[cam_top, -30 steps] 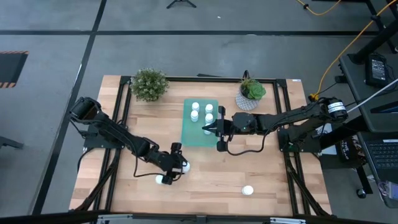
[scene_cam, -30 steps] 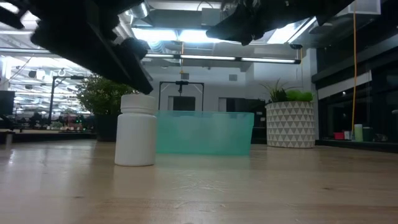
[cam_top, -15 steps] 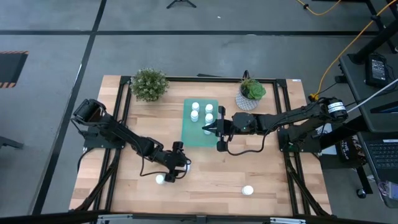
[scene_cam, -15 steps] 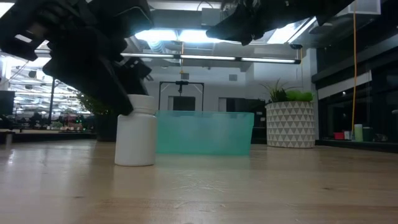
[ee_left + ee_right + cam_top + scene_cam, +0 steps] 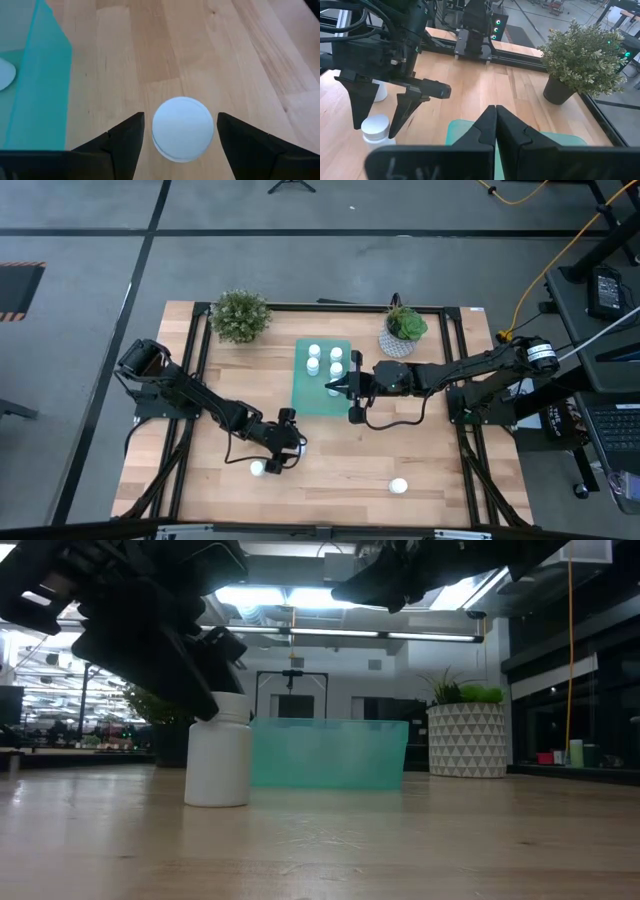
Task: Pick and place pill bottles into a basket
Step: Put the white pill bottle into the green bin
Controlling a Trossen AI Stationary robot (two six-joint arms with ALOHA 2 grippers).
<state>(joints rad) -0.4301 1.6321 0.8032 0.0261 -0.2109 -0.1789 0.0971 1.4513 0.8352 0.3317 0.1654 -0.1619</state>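
Note:
A white pill bottle (image 5: pixel 182 132) stands upright on the wooden table, near the middle of its front half (image 5: pixel 299 445). My left gripper (image 5: pixel 180 117) is open, with one finger on each side of the bottle's cap and a gap on both sides; it also shows in the high view (image 5: pixel 292 448). The teal tray (image 5: pixel 308 392) lies at the table's middle and holds several white bottles (image 5: pixel 314 351). My right gripper (image 5: pixel 495 111) is shut and empty, above the tray's right edge (image 5: pixel 334 387).
Two more bottles stand on the table, one near the left gripper (image 5: pixel 258 468) and one near the front edge (image 5: pixel 398 486). A dark-potted plant (image 5: pixel 240 315) and a plant in a white patterned pot (image 5: pixel 402 330) stand at the far side.
My left gripper has come down toward the upright bottle, and its open fingers now stand around the cap. The bottle has stayed where it was.

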